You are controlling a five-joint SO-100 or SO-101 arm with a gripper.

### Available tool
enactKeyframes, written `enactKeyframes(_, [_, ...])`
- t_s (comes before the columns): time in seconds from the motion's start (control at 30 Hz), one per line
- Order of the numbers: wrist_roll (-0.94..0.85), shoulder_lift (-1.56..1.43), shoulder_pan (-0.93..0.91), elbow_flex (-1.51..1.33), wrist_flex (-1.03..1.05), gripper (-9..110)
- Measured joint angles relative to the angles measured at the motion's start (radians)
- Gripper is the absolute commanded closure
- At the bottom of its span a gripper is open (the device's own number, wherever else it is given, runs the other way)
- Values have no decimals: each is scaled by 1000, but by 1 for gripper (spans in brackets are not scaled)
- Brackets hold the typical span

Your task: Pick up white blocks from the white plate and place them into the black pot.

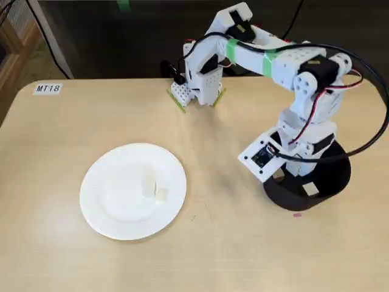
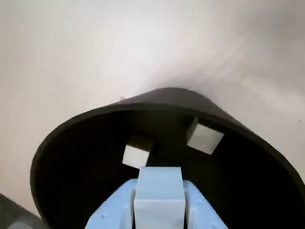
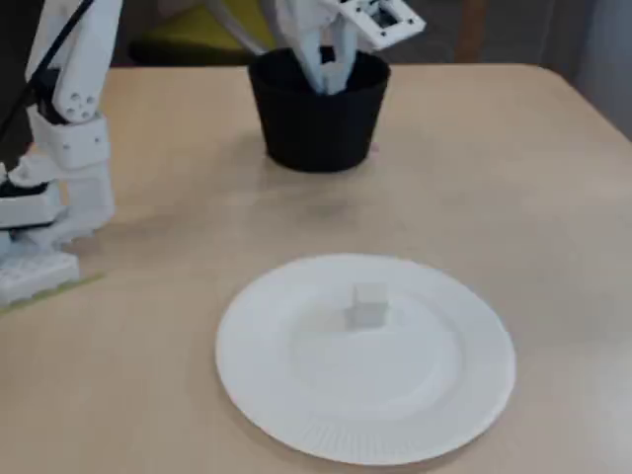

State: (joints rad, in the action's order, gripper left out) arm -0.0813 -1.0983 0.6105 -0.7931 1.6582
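White plastic arm (image 1: 285, 64), green tape band, black and red cables, pale-blue fingers (image 2: 112, 217).

One fixed view looked steeply down on the table (image 1: 55, 243); the other sat low and near, facing across the white plate (image 3: 286, 395) toward the black pot (image 3: 316, 128). The wrist view peered closely into that pot.

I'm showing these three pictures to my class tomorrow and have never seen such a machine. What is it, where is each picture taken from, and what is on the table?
It is a small white robot arm with a two-finger gripper. One fixed view looks down on the table; another looks across it. The wrist view rides on the arm and looks into the black pot. The gripper holds one white block over the pot, and two blocks already lie inside. On the white plate two more blocks wait.
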Motion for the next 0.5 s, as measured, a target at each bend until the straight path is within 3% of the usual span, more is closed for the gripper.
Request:
enactKeyframes(0.07, [-20,0,6,0,0,65])
enactKeyframes(0.13, [-31,-6,14,0,0,73])
enactKeyframes(0.2, [-34,-12,15,0,0,97])
enactKeyframes(0.23, [-34,-12,15,0,0,104])
enactKeyframes(0.33, [-28,-44,-5,-23,0,104])
enactKeyframes(0.5, [-98,-179,-201,-44,0,104])
